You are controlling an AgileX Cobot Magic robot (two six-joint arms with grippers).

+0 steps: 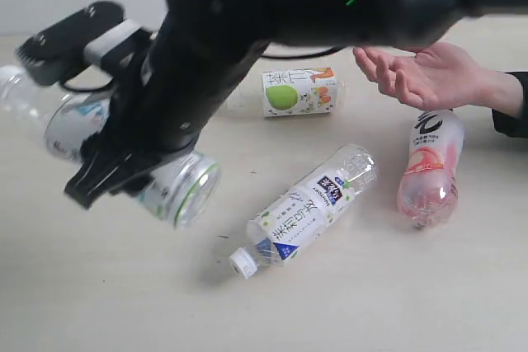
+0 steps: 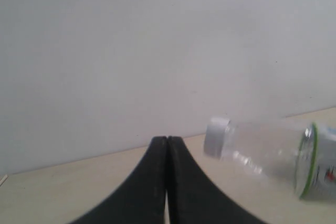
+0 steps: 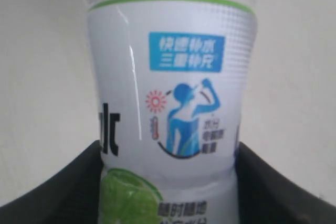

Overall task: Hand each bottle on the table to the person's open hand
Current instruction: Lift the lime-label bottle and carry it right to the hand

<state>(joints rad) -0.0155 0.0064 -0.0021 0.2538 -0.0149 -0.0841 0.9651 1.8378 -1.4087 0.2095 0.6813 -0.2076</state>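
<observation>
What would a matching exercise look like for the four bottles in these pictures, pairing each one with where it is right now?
Things:
1. white-green bottle
2. white-blue bottle
3. pink bottle
4. apple-label bottle

Places:
A. lying on the camera side of the person's open hand
B. lying in the middle of the scene, cap toward the camera
C. between the fingers of the right gripper
D. lying just left of that hand in the exterior view

Pairs: 1-C, 2-B, 3-A, 4-D.
</observation>
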